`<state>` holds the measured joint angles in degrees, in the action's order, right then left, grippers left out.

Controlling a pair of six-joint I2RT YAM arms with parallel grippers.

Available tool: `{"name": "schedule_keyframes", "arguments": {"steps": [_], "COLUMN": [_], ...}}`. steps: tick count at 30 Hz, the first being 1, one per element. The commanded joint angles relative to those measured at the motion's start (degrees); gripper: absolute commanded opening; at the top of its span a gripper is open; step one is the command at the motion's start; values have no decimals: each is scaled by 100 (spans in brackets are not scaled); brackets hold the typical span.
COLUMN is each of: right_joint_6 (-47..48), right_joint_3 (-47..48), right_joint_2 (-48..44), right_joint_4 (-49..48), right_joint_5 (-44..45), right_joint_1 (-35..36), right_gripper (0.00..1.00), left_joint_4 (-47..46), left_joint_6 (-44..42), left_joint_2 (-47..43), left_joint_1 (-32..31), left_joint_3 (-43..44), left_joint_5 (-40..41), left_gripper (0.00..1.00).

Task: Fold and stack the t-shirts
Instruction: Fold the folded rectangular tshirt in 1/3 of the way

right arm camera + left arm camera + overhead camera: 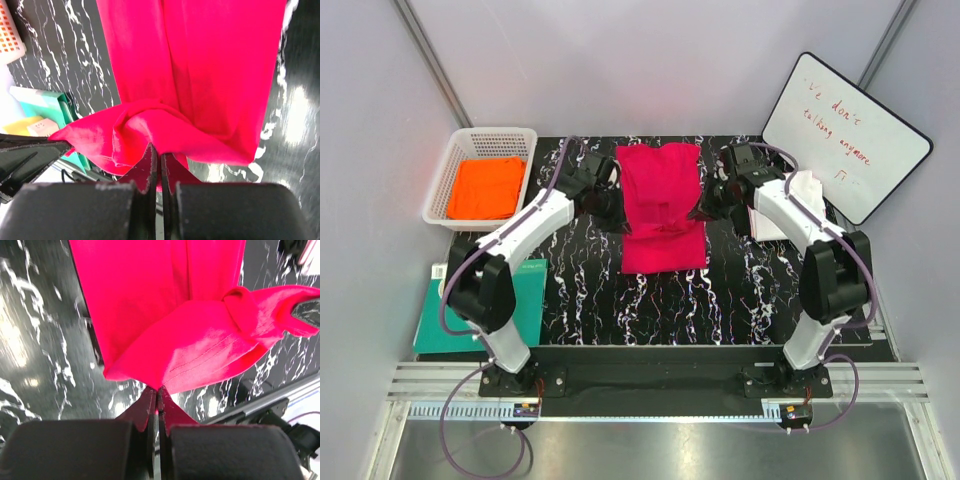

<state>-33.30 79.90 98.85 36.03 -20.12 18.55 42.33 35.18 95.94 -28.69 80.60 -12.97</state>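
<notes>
Top view: a black table (740, 295) veined with white marbling stands in a booth of pale grey walls, with an aluminium rail (650, 382) along the near edge where both arm bases are bolted. The crimson-pink t-shirt (663, 205) lies lengthwise at the centre of the table, its near end flat on the surface. The left gripper (608, 203) meets the shirt's left edge and the right gripper (712, 205) its right edge. In each wrist view the jaws are pressed together on a pinch of crimson cloth, which rises from the marbled top in a loose fold. At far left a white basket (442, 188) holds the orange t-shirt (485, 188). The white t-shirt (807, 187) lies at far right, partly under the right arm. A whiteboard (880, 150) (red handwriting on it) leans in the far right corner. A teal-green board (528, 300) lies beside the table's left edge.
</notes>
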Motion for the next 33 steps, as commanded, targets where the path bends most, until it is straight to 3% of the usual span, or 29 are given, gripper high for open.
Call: {"name": "schedule_keyframes", "arguments": {"steps": [1, 10, 13, 14, 15, 16, 17, 18, 20, 21, 24, 30, 33], "right_joint_6": [421, 632, 719, 737, 755, 807, 834, 869, 930, 948, 1027, 721, 466], "right_joint_3": [806, 1940, 2501, 2635, 2758, 2907, 2952, 2996, 2979, 2927, 2760, 2234, 1655], "right_joint_2": [432, 1768, 2313, 2523, 2595, 2622, 2552, 2465, 2141, 2026, 1621, 1585, 1506], "right_joint_4": [167, 246, 343, 395, 457, 457, 449, 423, 309, 221, 27, -35, -61], "right_joint_5": [52, -229, -519, -432, -353, -274, -56, 112, 594, 736, 817, -368, -432], "right_joint_1": [-158, -457, -475, -466, -466, -475, -475, -475, -475, -475, -475, -457, -448], "right_gripper": [0, 3, 16, 24, 37, 42, 49, 64, 82, 99, 100, 100, 100], "left_joint_4": [-32, 267, 311, 320, 372, 382, 399, 391, 390, 390, 399, 426, 294], "left_joint_6": [-336, -433, -433, -485, -503, -521, -547, -565, -669, -722, -995, -1347, -1260], "left_joint_2": [503, 1725, 1998, 2129, 2183, 2209, 2201, 2166, 2017, 1964, 1709, 1357, 1401], "left_joint_1": [223, 688, 820, 838, 865, 917, 935, 961, 1023, 1049, 1084, 1207, 1269], "left_joint_3": [806, 1809, 1968, 2029, 2091, 2161, 2188, 2197, 2223, 2241, 2198, 1636, 1215], "left_joint_5": [-276, -469, -601, -671, -715, -733, -750, -768, -760, -768, -803, -1005, -1330], "left_gripper": [0, 0, 3, 40, 58, 73, 99, 99, 99, 99, 99, 99, 99]}}
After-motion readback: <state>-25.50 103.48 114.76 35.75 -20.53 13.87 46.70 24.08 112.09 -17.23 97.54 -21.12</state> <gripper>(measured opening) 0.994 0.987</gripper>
